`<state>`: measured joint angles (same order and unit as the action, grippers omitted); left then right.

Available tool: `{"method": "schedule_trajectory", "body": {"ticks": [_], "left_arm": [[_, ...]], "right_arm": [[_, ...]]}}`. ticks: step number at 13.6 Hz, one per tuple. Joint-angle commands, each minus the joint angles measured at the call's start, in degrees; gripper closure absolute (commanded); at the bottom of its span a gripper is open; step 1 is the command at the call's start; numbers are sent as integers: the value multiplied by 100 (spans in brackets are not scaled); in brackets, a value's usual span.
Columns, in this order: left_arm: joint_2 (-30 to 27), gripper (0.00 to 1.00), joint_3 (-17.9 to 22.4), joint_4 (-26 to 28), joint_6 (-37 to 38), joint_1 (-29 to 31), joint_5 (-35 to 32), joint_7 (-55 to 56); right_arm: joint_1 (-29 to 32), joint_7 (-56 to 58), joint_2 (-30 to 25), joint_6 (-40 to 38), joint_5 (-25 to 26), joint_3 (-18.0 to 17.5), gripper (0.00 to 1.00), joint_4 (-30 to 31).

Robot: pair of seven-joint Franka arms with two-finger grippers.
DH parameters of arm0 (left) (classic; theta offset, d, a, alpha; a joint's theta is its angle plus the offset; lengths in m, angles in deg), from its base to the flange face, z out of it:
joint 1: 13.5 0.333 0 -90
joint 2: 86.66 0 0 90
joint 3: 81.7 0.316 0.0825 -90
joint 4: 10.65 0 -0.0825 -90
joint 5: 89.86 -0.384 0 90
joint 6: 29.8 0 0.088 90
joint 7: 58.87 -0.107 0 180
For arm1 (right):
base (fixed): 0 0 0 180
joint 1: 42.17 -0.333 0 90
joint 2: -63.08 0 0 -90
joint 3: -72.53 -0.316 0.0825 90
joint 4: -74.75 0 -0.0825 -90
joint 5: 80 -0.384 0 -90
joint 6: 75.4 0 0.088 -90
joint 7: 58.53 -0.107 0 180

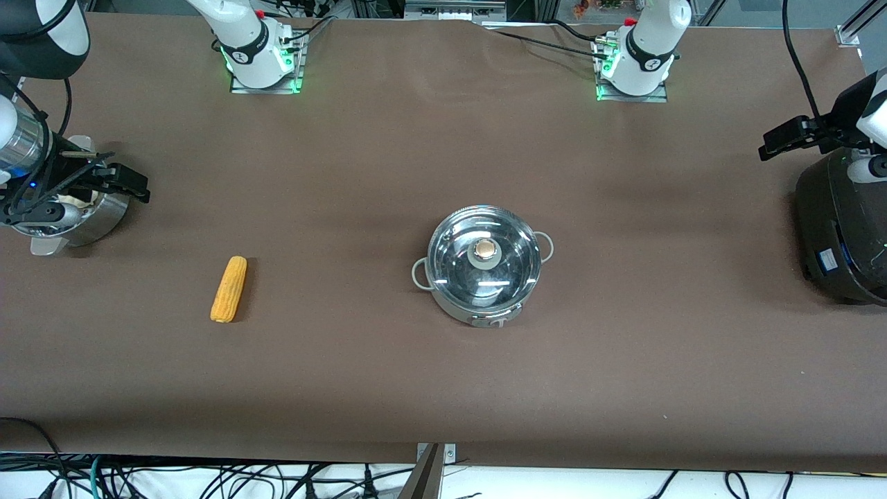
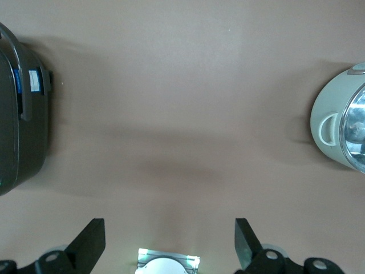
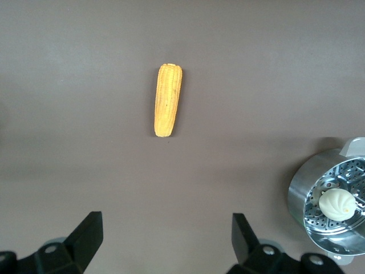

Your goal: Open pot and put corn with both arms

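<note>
The steel pot (image 1: 463, 310) stands mid-table with its clear glass lid (image 1: 509, 270) on and the tan knob (image 1: 485, 248) on top. Part of the pot (image 2: 329, 123) shows in the left wrist view. The yellow-orange corn (image 1: 229, 289) lies on the table toward the right arm's end; it also shows in the right wrist view (image 3: 167, 100). My right gripper (image 1: 128, 181) (image 3: 167, 235) is open and empty, up over the steamer pot's edge. My left gripper (image 1: 782, 141) (image 2: 169, 241) is open and empty, up beside the black cooker.
A perforated steel steamer pot (image 1: 104, 216) (image 3: 297, 197) with a white bun (image 3: 336, 205) stands at the right arm's end. A big black cooker (image 1: 842, 229) (image 2: 20, 114) stands at the left arm's end. The brown table (image 1: 624, 346) lies bare round the pot.
</note>
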<state>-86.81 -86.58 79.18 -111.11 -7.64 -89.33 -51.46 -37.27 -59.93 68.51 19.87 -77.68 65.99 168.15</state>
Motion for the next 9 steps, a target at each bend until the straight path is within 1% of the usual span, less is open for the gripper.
{"method": "schedule_trajectory", "body": {"ticks": [1,9], "left_arm": [[-624,0,-74,805,-532,29,-157,-213],[-565,0,-40,738,-579,82,-149,-240]], "right_arm": [[37,43,72,-79,5,-32,0,-147],[46,69,72,-61,5,-32,0,-173]]}}
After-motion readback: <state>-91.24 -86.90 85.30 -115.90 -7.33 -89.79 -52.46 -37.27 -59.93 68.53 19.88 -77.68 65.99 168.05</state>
